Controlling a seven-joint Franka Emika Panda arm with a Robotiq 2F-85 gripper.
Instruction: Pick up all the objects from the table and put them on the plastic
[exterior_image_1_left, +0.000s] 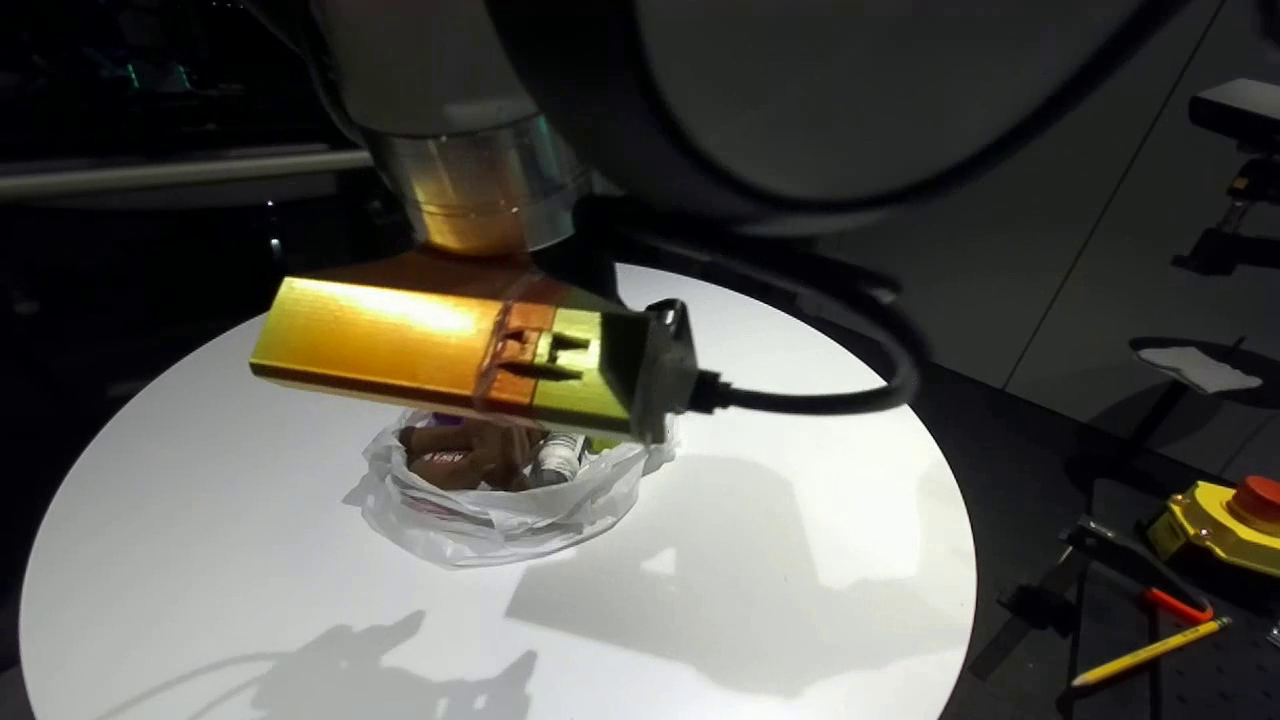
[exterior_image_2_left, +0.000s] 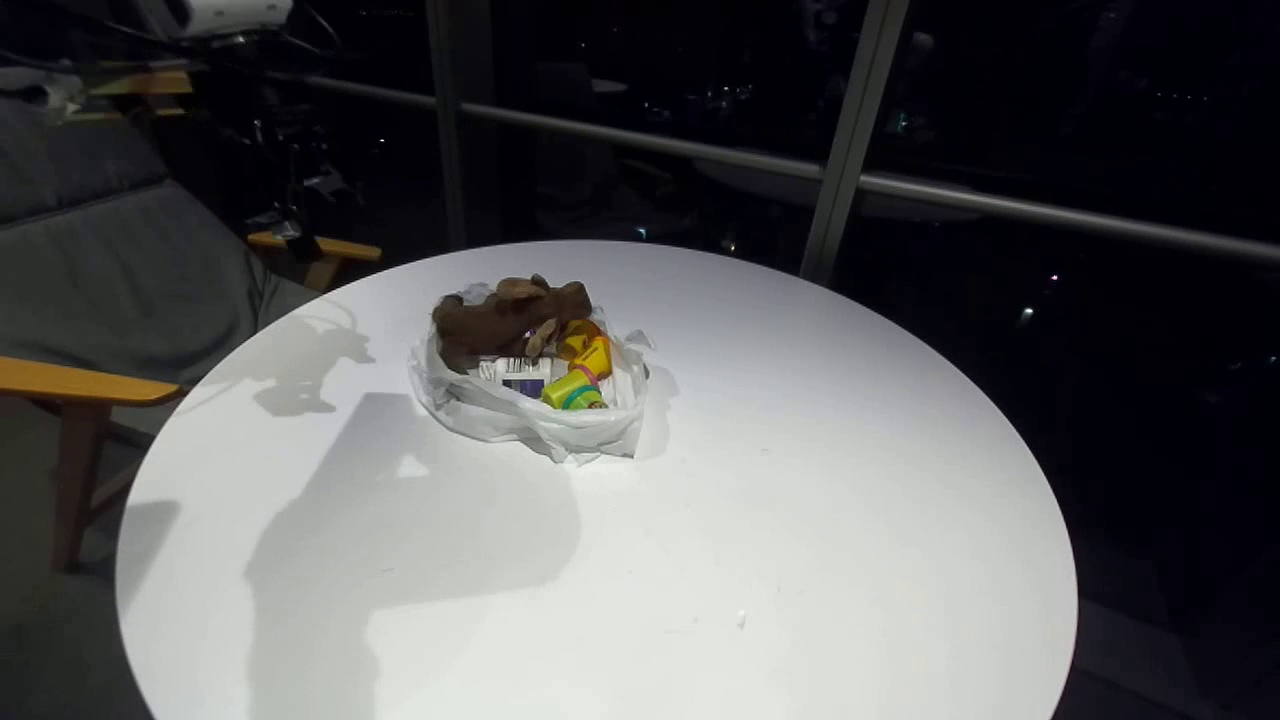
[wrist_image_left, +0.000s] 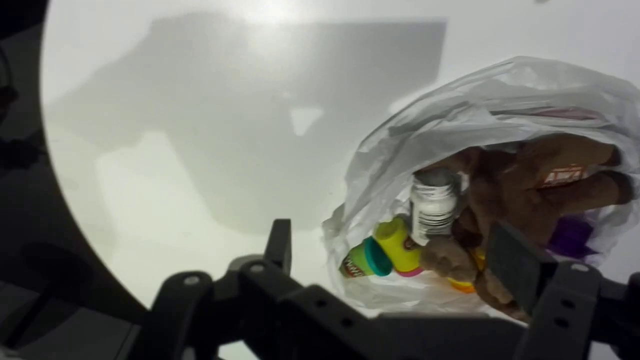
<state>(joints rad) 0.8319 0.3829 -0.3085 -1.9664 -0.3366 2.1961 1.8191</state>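
Wrist view: a black, two-fingered mechanical gripper (wrist_image_left: 400, 250) hangs over a crinkled, translucent white plastic bag (wrist_image_left: 450, 120) on a smooth, round white table (exterior_image_2_left: 800, 500). Its jaws are spread wide and hold nothing; toys in the bag show through the gap. Seen from the wrist, it straddles the bag's rim: one finger overlaps a brown plush animal (wrist_image_left: 515, 195) inside the bag, while the other shows against tabletop outside it. The bag's middle therefore lies toward the plush-side finger.

Within the bag, just beside the plush, a small white plastic bottle with a printed label (wrist_image_left: 434, 207) lies on its side, its long axis running across the line between the fingers. Nearer the bag's rim are a yellow cylindrical tub with a pink edge (wrist_image_left: 400, 247) and, just beside it, a green cylindrical tub with a teal lid (wrist_image_left: 357, 260). A purple piece (wrist_image_left: 571, 237), its shape unclear, pokes out by the plush.

Every toy that can be made out lies on the plastic, so the task looks all but finished. The coming move seems to call for lifting away from the bag rather than another grasp, without snagging its loose rim.
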